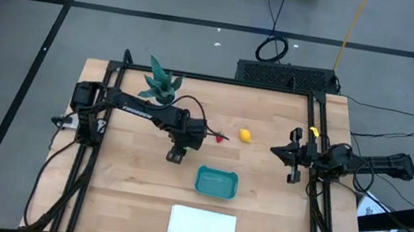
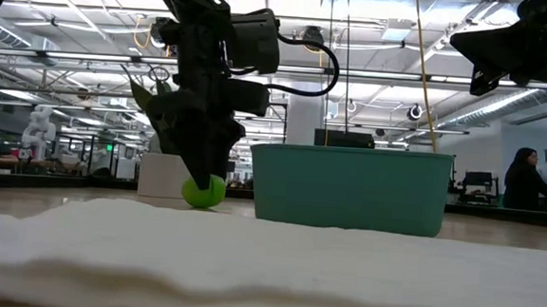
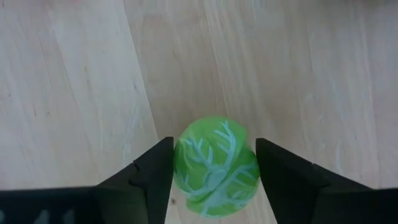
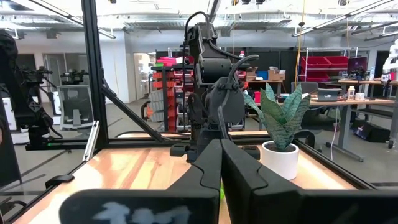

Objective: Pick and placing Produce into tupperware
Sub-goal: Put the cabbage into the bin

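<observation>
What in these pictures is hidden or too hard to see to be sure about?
- High view: the green piece is hidden beneath the left gripper.
- Left wrist view: the round green piece sits between the fingers; its lower part is in view, but actual contact is uncertain.
- Low view: the tupperware wall hides its inside; the white sheet blocks the near table.
- High view: the red piece is small, but looks like a strawberry.

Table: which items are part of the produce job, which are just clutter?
Job:
- green ball, between the left end effector fingers
- strawberry
- lemon
- tupperware, nothing seen inside

Clutter:
- potted plant, far left of the table
- white sheet, near edge
- right end effector, shut, waiting at the right edge
</observation>
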`<action>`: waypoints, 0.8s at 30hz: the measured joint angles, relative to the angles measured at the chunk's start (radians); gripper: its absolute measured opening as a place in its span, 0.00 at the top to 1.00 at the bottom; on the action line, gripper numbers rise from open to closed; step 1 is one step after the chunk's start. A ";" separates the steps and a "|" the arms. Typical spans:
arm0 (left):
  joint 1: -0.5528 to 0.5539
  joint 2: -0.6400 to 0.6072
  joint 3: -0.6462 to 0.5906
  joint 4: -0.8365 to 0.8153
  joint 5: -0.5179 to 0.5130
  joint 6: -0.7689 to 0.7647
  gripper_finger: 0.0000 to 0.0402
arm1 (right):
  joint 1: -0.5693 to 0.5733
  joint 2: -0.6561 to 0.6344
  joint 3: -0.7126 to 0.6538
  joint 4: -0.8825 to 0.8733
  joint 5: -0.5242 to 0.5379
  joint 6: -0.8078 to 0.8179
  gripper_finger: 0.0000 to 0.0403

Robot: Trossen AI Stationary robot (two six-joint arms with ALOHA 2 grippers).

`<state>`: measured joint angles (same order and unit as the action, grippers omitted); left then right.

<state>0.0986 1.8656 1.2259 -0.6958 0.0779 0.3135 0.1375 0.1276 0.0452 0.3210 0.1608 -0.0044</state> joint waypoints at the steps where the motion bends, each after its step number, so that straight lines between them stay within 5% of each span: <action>1: 0.000 0.000 0.000 0.000 -0.001 0.001 0.48 | 0.000 0.000 0.000 0.000 0.000 0.000 1.00; 13: 0.000 0.002 0.035 -0.034 -0.056 0.006 0.49 | 0.000 0.000 0.000 0.000 0.000 -0.003 1.00; 24: 0.000 0.002 0.205 -0.189 -0.063 0.028 0.49 | 0.000 0.000 0.000 0.002 0.000 -0.001 1.00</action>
<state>0.0986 1.8679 1.4313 -0.8846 0.0147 0.3417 0.1372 0.1276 0.0448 0.3225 0.1608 -0.0058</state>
